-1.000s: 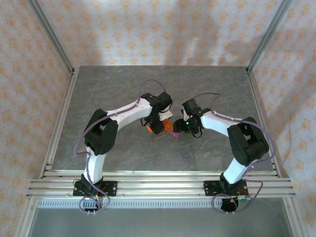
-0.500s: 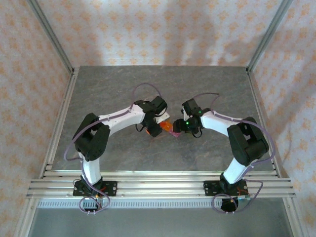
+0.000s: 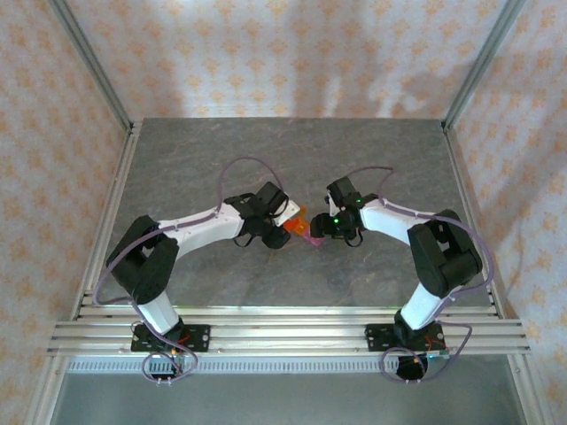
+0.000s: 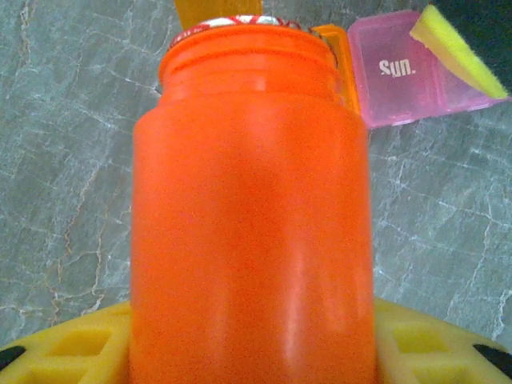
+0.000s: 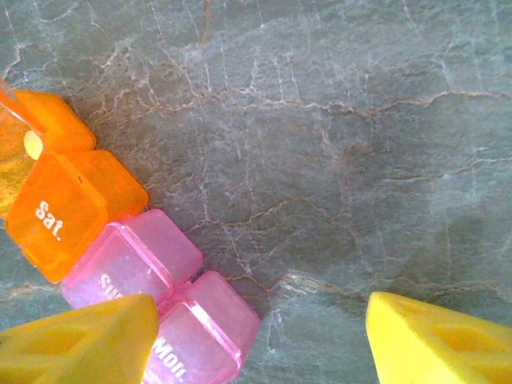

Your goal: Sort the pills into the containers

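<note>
**Bottle held beside the pill boxes**

The left gripper (image 3: 273, 232) clamps a tall orange-red plastic cylinder bottle (image 4: 252, 208). Its far end is next to the tiny translucent orange "Sat." compartment (image 5: 56, 216) and the pink "Sun." compartment (image 5: 132, 264), which touch on the grey marbled table (image 5: 336, 120). The right gripper (image 5: 260, 340) is spread wide, with 1 yellow finger (image 5: 80, 340) over the pink box.

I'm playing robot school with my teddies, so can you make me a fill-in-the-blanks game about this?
The bottle in the left gripper is coloured ___.
The compartment marked Sun. is coloured ___.
The orange compartment beside it is marked ___.
Missing words: orange; pink; Sat.
</note>
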`<action>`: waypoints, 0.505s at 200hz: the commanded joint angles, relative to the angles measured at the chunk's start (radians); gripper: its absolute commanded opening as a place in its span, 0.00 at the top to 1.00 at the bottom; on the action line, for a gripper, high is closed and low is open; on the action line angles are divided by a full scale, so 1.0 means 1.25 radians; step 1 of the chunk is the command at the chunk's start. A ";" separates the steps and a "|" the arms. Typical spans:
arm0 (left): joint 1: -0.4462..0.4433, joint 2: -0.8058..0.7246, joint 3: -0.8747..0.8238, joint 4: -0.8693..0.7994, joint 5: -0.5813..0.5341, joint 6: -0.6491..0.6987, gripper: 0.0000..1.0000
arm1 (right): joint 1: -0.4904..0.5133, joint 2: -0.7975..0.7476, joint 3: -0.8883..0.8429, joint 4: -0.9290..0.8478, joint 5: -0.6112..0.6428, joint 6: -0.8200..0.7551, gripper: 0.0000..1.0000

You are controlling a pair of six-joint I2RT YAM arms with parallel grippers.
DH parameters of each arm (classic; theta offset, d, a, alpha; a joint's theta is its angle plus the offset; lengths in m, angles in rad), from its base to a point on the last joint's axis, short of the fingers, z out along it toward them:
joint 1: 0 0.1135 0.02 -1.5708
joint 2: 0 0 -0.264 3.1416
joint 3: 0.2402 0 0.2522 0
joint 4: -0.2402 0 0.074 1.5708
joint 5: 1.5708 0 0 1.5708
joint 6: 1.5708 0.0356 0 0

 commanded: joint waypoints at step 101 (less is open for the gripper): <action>0.013 -0.181 -0.222 0.470 0.010 -0.023 1.00 | 0.005 -0.076 0.055 -0.088 0.064 0.023 0.27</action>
